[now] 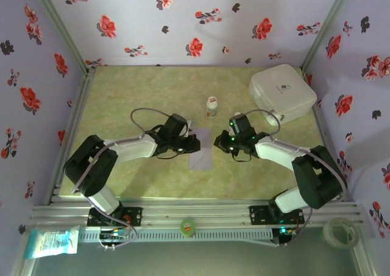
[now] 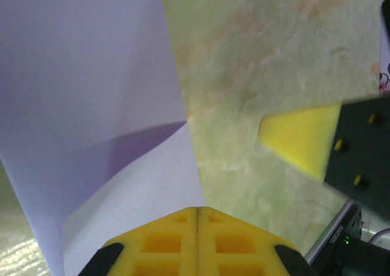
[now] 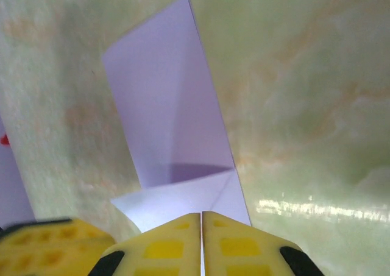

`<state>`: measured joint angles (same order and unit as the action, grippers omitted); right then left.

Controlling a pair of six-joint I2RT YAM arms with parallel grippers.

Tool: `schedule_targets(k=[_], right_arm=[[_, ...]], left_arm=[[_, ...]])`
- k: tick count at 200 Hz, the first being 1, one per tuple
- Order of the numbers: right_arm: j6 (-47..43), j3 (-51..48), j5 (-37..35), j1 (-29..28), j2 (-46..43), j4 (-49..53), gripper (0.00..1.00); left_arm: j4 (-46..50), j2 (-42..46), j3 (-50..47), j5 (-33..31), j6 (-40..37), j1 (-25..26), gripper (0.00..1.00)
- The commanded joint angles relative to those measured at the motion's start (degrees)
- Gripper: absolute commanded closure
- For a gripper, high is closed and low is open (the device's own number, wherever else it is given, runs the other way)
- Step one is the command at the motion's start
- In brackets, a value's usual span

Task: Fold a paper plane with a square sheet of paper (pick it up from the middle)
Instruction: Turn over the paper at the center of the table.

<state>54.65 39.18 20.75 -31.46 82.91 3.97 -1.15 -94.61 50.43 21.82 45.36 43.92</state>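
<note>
The square sheet of paper [image 1: 200, 159] is pale lilac and lies folded into a narrow rectangle at the middle of the table, between the two arms. In the left wrist view the paper [image 2: 91, 93] shows a raised flap with a shadow under it. My left gripper [image 2: 197, 210] is shut, its yellow tips over the paper. My right gripper [image 3: 202, 214] is slightly open, its tips just off the paper's right edge. From above, the left gripper [image 1: 196, 144] is over the paper's upper half and the right gripper is apart from it.
A white rounded plastic box [image 1: 282, 93] stands at the back right. A small white bottle [image 1: 211, 106] stands just behind the paper. A green tape roll [image 1: 187, 226] and a clear roll [image 1: 340, 232] sit by the front rail. Floral walls enclose the table.
</note>
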Motion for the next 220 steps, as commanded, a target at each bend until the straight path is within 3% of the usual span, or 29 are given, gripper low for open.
schedule_targets(k=[1,84,220], right_arm=[[1.32,-0.68,-1.89,-2.24,-1.76,4.94,0.88],[6.08,-2.65,-1.35,-7.41,-1.28,3.5,0.7],[4.89,0.59,-0.43,-10.07,6.09,5.3,0.7]], left_arm=[[4.85,-2.77,1.62,-0.12,-4.08,-1.12,0.95],[6.47,-7.72,0.76,-1.52,-6.63,-1.65,0.96],[2.58,-8.57,-2.67,-1.37,-4.15,-1.65,0.97]])
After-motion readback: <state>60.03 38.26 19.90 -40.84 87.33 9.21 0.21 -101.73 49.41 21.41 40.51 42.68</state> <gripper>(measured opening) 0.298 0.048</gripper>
